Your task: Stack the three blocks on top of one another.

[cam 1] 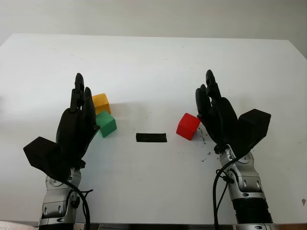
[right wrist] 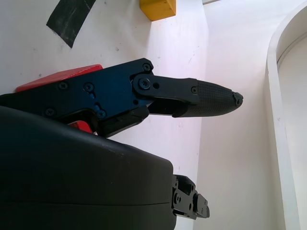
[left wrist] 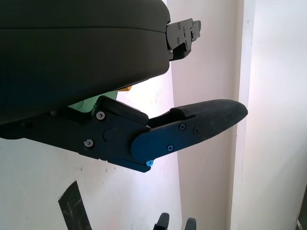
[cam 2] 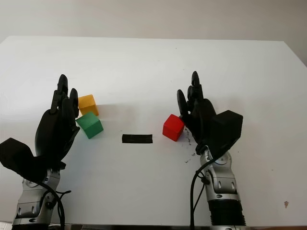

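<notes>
Three blocks lie apart on the white table [cam 1: 153,62]. The yellow block [cam 1: 101,102] and the green block [cam 1: 106,123] sit close together left of centre, the green one nearer me. The red block [cam 1: 188,126] sits right of centre. My left hand [cam 1: 82,93] is raised just left of the green and yellow blocks, open and holding nothing. My right hand [cam 1: 205,93] is raised just right of the red block, open, palm side toward it. In the right wrist view the red block [right wrist: 62,79] shows close behind a finger [right wrist: 211,103].
A strip of black tape [cam 1: 151,137] lies on the table between the green and red blocks. Small dark scuff marks [cam 1: 207,154] dot the surface near the right hand. The table's far edge meets a pale wall.
</notes>
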You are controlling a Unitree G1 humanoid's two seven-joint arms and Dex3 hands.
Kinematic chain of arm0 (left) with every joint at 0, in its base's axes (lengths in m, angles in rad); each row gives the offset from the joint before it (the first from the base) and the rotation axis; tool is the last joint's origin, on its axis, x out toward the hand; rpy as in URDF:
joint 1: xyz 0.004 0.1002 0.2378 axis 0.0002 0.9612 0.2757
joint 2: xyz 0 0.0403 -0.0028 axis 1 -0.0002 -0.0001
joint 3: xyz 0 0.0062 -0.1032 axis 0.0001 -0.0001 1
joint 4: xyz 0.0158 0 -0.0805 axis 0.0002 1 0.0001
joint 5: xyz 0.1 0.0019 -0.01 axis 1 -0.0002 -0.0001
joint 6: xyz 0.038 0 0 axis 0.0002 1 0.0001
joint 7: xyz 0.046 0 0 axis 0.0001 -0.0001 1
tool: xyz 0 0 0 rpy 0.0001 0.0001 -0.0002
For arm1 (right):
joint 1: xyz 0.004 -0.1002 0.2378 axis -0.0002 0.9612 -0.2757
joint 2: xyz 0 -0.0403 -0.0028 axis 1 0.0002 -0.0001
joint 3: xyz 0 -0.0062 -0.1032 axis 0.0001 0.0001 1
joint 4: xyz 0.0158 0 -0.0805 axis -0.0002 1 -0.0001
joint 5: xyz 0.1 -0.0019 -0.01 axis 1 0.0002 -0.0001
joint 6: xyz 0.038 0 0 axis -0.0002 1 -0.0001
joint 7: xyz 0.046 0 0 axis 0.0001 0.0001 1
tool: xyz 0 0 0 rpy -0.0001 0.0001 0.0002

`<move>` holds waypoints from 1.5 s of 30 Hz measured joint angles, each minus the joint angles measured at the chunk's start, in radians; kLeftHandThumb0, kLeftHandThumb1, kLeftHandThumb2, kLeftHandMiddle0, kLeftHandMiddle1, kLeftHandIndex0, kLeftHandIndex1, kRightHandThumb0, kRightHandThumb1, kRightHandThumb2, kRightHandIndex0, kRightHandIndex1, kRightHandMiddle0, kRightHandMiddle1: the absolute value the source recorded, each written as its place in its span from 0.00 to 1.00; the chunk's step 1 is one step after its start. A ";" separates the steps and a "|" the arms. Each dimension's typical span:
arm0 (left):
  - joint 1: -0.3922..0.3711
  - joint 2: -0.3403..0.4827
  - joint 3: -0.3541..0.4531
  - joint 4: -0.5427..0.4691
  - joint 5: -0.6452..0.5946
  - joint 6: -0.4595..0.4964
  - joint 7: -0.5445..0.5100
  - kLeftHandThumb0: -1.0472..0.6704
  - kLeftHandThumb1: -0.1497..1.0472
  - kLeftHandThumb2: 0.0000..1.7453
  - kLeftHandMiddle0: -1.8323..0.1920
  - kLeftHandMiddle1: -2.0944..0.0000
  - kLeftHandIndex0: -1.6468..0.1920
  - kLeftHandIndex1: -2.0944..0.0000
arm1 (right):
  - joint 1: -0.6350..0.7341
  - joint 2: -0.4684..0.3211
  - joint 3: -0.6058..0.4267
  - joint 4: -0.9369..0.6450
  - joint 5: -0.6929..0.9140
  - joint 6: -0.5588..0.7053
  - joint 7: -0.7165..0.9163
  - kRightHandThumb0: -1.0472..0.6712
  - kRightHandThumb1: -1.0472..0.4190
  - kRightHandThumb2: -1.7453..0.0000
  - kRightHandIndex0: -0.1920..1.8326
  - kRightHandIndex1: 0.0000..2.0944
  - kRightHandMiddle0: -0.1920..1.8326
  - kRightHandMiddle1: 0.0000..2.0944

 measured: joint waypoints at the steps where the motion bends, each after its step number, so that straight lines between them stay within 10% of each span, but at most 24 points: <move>1: 0.000 0.000 0.000 0.000 0.000 0.000 0.000 0.17 1.00 0.41 1.00 1.00 1.00 1.00 | 0.002 0.000 0.000 -0.001 0.000 0.000 0.000 0.18 0.00 0.71 0.00 0.00 0.00 0.00; 11: 0.000 -0.002 -0.006 0.000 0.000 0.000 -0.002 0.17 1.00 0.41 1.00 1.00 1.00 1.00 | -0.021 -0.047 -0.014 0.028 -0.003 -0.027 0.047 0.15 0.00 0.77 0.01 0.01 0.03 0.02; 17: -0.002 -0.001 -0.005 0.001 0.000 0.000 -0.003 0.17 1.00 0.41 1.00 1.00 1.00 1.00 | -0.205 -0.226 -0.037 0.128 -0.047 -0.145 0.176 0.14 0.05 0.96 0.03 0.03 0.09 0.05; 27: -0.004 0.000 0.008 0.001 -0.017 -0.001 -0.010 0.17 1.00 0.40 1.00 1.00 1.00 1.00 | -0.493 -0.558 0.146 0.357 -0.362 -0.495 0.404 0.17 0.17 0.98 0.09 0.03 0.20 0.07; 45: -0.004 0.009 0.010 0.001 -0.014 0.002 -0.012 0.17 1.00 0.40 1.00 1.00 1.00 1.00 | -0.585 -0.712 0.349 0.288 -0.702 -0.866 0.424 0.28 0.18 0.97 0.07 0.02 0.24 0.05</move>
